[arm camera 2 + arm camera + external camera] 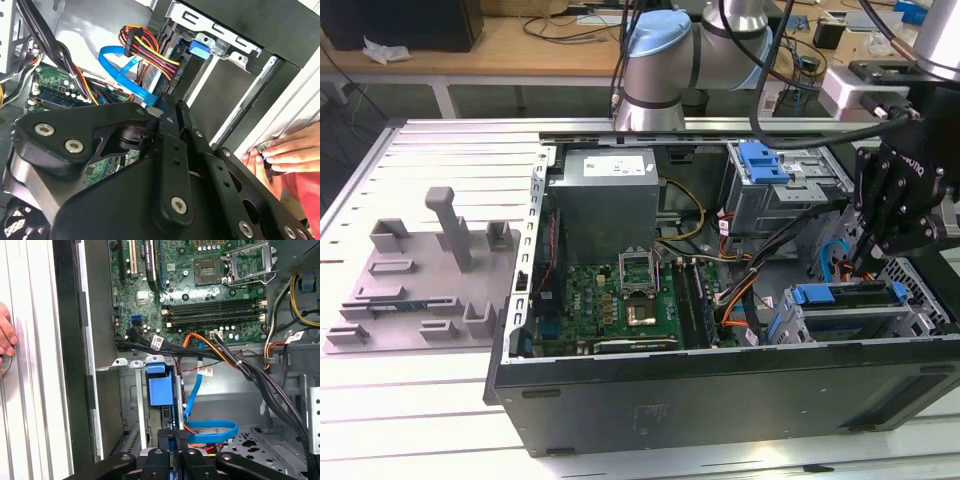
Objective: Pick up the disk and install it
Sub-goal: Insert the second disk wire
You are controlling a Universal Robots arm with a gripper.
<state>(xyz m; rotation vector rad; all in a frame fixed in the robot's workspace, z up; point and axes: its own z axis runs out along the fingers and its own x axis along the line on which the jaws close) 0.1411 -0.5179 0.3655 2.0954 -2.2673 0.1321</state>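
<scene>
Silver-grey arm (655, 85) with blue joint caps, black screw-studded gripper (167, 122).

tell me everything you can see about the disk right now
The disk sits on edge in the drive cage at the case's front corner, on the exterior view's right. What shows is mostly its blue plastic carrier, with a raised latch tab at one end; a strip of the silver drive body shows beside it in the second wrist view. A flat blue data cable and a red-yellow-black power plug meet its end. The gripper hangs just over it, its tips close together by the carrier's edge.
</scene>
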